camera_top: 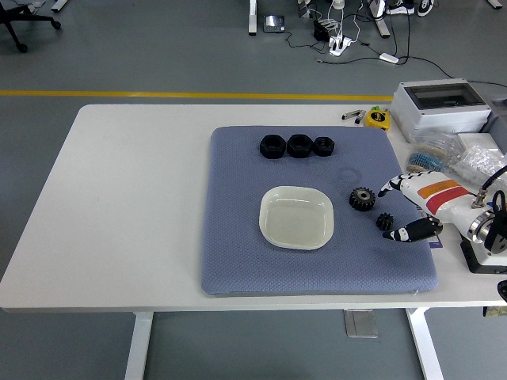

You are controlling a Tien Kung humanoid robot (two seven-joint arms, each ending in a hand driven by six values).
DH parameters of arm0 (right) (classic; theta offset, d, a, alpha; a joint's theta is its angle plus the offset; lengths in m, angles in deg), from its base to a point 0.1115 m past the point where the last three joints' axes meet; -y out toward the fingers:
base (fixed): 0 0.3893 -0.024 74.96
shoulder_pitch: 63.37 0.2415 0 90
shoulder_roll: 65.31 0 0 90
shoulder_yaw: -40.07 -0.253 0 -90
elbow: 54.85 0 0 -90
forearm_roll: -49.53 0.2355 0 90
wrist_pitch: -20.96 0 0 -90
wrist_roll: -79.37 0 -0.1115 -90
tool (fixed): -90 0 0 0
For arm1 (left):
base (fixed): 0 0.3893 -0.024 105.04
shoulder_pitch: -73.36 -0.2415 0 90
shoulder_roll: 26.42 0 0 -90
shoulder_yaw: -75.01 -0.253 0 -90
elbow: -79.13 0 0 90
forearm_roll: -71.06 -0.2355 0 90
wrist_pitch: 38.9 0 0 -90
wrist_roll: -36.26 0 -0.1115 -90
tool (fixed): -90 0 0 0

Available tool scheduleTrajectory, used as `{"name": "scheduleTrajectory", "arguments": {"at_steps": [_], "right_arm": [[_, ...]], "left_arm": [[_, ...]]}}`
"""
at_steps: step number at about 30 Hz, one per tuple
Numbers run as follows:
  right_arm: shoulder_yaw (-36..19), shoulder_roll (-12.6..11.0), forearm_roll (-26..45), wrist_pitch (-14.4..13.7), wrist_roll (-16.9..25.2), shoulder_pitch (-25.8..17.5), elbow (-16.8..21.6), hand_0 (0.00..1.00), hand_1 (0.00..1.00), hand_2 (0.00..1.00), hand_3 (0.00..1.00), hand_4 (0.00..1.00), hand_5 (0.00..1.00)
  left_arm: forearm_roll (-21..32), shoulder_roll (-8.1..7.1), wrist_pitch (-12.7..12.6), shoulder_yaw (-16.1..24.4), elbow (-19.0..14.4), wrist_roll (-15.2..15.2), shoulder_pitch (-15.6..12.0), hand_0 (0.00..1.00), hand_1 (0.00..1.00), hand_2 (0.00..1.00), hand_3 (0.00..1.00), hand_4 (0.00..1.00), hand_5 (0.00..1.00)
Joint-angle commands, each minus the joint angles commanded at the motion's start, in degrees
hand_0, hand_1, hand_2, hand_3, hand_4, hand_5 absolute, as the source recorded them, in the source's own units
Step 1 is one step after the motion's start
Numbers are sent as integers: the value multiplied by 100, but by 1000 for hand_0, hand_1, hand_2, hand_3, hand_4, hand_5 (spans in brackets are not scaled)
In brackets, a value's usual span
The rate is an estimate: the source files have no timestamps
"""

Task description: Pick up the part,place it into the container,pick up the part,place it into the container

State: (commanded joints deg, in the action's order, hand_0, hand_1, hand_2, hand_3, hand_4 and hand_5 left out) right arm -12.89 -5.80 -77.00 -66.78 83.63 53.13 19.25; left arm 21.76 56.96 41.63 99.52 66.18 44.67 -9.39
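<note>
Two black gears lie on the blue-grey mat (238, 237): a larger gear (363, 199) and a smaller gear (385, 221) just right of the white dish (296, 217). The dish, a shallow rounded-square container, holds nothing. My right hand (400, 210) comes in from the right edge, white with black fingertips. Its fingers are spread around the smaller gear, one above and one below, not closed on it. Three black hex nuts (298, 146) sit in a row at the mat's far edge. My left arm is out of view.
A grey electrical box (440, 107) stands at the back right, with plastic bags of small parts (463, 158) beside it. A yellow tape measure (378, 118) lies near the mat's far right corner. White bare table stretches to the left of the mat.
</note>
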Motion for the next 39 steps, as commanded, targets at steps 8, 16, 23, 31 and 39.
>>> {"name": "scheduleTrajectory", "arguments": {"at_steps": [8, 16, 23, 31, 39], "right_arm": [[296, 100, 240, 49, -6, 244, -386, 641, 664, 731, 664, 909, 370], [574, 266, 447, 9, 37, 453, -854, 631, 654, 725, 666, 897, 378], [621, 333, 519, -34, 54, 524, -1121, 624, 643, 717, 662, 892, 381], [670, 407, 584, -63, 95, 601, -1359, 517, 568, 631, 621, 840, 357], [709, 438, 693, -249, 116, 639, -1569, 444, 513, 581, 573, 789, 339]], "left_arm": [[19, -10, -4, 2, -2, 3, -9, 699, 707, 741, 645, 669, 657], [-13, -18, 13, 8, -12, 20, -17, 699, 705, 740, 646, 669, 656], [10, -20, 6, 2, -14, 18, -21, 700, 706, 741, 647, 669, 657], [-30, -25, 18, 16, -19, 27, -31, 700, 707, 741, 647, 671, 659], [-25, -24, 19, 4, -23, 25, -12, 700, 707, 741, 647, 671, 658]]}}
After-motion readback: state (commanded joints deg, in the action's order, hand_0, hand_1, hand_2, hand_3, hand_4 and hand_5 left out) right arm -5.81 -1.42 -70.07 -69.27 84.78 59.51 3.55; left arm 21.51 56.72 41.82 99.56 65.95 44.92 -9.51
